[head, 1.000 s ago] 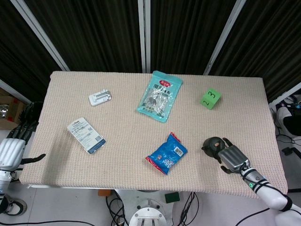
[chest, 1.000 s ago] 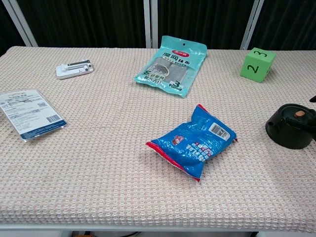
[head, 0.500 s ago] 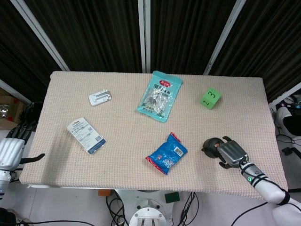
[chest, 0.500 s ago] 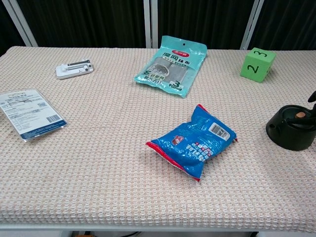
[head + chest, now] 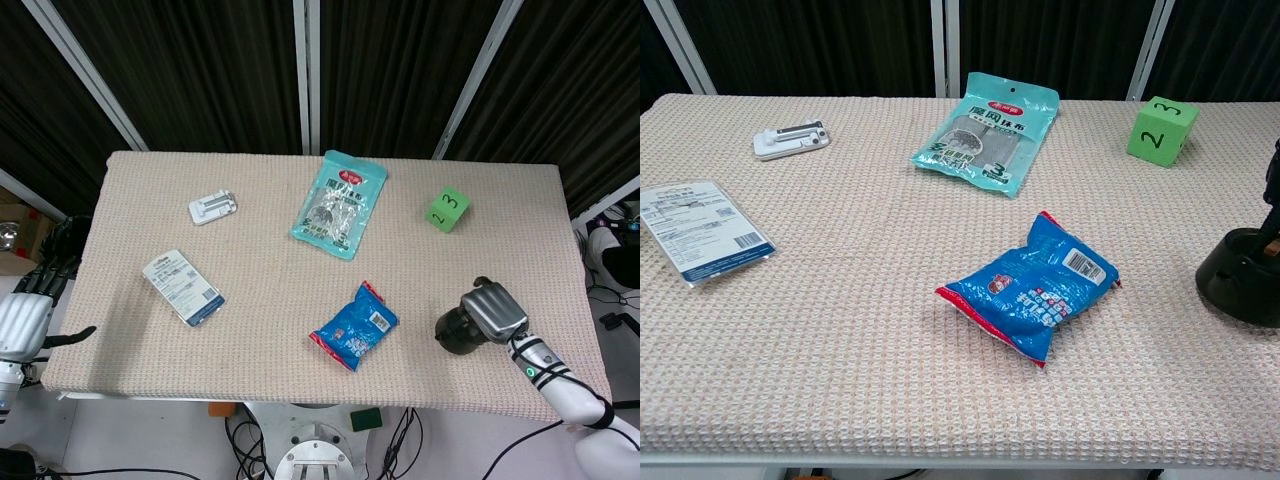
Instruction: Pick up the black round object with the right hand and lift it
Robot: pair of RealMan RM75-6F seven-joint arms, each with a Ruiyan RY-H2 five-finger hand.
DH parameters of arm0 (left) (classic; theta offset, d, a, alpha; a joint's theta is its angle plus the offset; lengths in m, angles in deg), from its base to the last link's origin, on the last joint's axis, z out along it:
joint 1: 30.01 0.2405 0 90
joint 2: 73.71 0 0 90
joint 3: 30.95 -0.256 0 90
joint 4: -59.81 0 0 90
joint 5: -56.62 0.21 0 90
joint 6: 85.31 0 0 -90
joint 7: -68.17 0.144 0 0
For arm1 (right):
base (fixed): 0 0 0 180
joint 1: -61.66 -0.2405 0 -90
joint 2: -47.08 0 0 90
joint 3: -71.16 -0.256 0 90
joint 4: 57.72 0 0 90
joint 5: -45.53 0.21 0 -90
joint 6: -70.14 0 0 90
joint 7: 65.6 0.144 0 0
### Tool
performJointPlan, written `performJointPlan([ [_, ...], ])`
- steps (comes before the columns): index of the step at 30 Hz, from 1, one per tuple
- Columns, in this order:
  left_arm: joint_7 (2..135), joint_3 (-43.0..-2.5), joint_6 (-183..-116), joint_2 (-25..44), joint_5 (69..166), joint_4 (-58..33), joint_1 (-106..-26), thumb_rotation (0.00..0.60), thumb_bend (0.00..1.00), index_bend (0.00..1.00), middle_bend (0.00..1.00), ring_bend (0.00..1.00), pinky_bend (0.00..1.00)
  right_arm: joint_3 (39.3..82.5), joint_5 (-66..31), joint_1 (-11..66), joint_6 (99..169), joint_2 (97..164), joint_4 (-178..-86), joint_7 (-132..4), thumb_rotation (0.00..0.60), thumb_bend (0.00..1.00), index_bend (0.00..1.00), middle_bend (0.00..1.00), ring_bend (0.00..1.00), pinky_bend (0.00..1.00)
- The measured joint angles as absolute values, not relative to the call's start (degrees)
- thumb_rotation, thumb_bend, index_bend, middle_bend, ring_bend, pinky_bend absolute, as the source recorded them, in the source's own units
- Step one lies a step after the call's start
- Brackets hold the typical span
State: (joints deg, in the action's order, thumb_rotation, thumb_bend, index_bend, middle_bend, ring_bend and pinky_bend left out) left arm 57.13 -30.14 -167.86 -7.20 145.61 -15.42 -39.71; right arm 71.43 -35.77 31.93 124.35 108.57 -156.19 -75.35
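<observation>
The black round object [image 5: 455, 331] sits near the table's front right corner; in the chest view the black round object [image 5: 1243, 274] shows at the right edge, its base looking low on the cloth. My right hand [image 5: 492, 312] lies over its top and right side with fingers curled around it, gripping it. Only a dark fingertip of that hand reaches into the chest view, above the object. My left hand [image 5: 27, 318] hangs off the table's left edge, fingers spread, holding nothing.
A blue snack bag [image 5: 355, 326] lies just left of the object. Further back are a teal pouch [image 5: 340, 204] and a green numbered cube [image 5: 447, 209]. A white clip [image 5: 213, 208] and a flat white packet [image 5: 182, 288] lie on the left half.
My right hand has come over the black object and closed on it. The object has shifted toward the table's front edge and slightly right. The left hand has not moved.
</observation>
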Motion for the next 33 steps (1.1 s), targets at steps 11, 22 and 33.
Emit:
performJointPlan([
  [11,57.14,-30.13,-167.62,-7.17,145.52,-15.46,-39.80,0.488,0.02,0.09,0.07,0.01,0.19,69.71,-39.95,33.99,132.32,111.51,-151.72,-71.70,0.425,0.00,1.00,1.00,0.98,0.38],
  [22,56.95,-30.10,-167.14,-6.93,145.39,-15.22,-40.04,0.516,0.02,0.09,0.07,0.01,0.19,67.90,-42.98,35.85,139.76,115.14,-147.13,-66.99,0.340,0.00,1.00,1.00,1.00,0.47],
  [33,56.90,-30.04,-167.08,-6.89,145.16,-15.07,-40.02,0.521,0.02,0.09,0.07,0.01,0.19,67.58,-44.45,36.00,140.87,115.69,-146.28,-65.36,0.338,0.17,1.00,1.00,1.00,0.50],
])
